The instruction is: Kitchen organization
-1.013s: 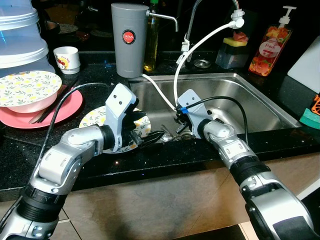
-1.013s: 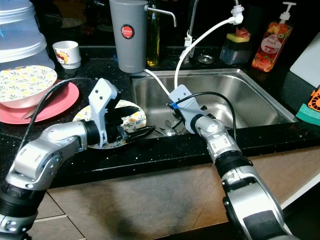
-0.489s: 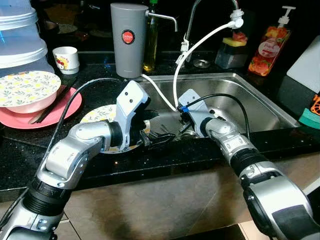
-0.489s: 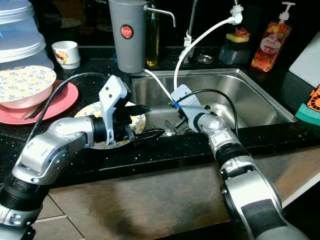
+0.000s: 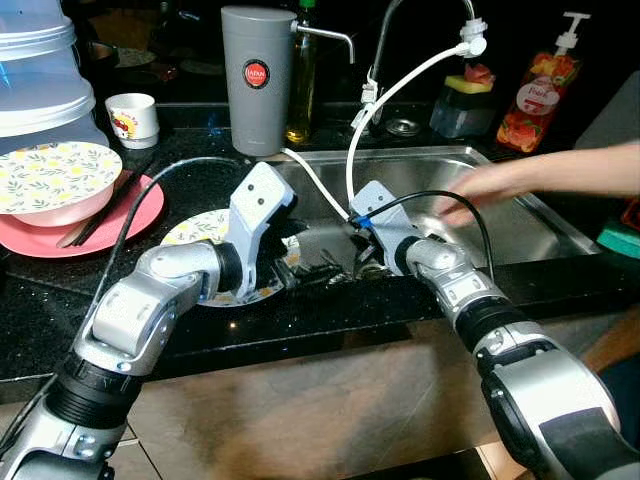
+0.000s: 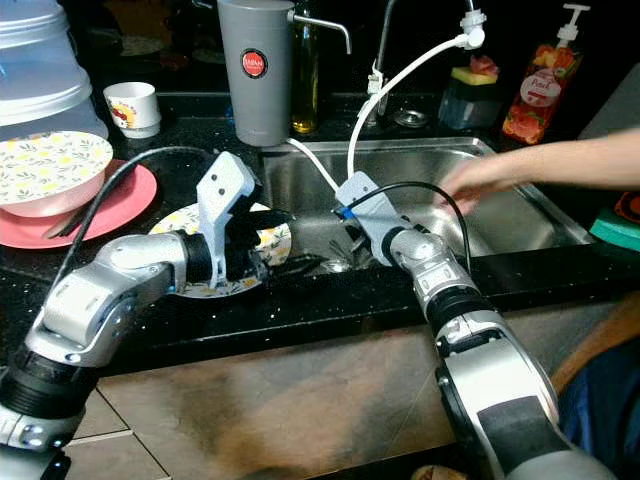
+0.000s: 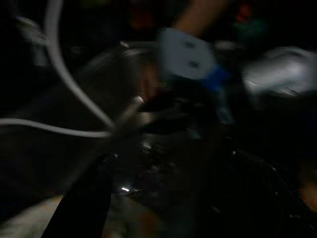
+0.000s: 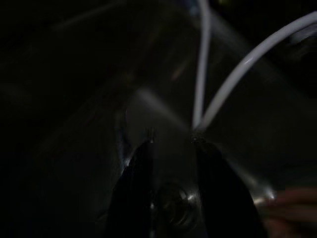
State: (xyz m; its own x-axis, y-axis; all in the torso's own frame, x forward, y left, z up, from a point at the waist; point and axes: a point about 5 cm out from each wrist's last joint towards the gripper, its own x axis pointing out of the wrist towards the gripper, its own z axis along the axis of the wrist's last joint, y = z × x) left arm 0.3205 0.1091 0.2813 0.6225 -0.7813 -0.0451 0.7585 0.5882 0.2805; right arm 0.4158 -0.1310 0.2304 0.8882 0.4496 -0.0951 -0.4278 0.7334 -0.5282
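Looking down from the head views, the left pincer (image 5: 305, 272) is seen over the sink (image 5: 520, 215) edge beside the floral plate (image 6: 250, 245) on the desk (image 5: 330, 310), its spread untellable, while a person's hand (image 5: 480, 185) reaches in. In the right wrist view, the right pincer (image 8: 171, 144) is held spread above cutlery (image 6: 335, 262) judged light, stiff, slippery, best pinched mid-handle.

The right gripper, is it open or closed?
Open. In the right wrist view its two black fingers stand apart, with the bare sink between them.
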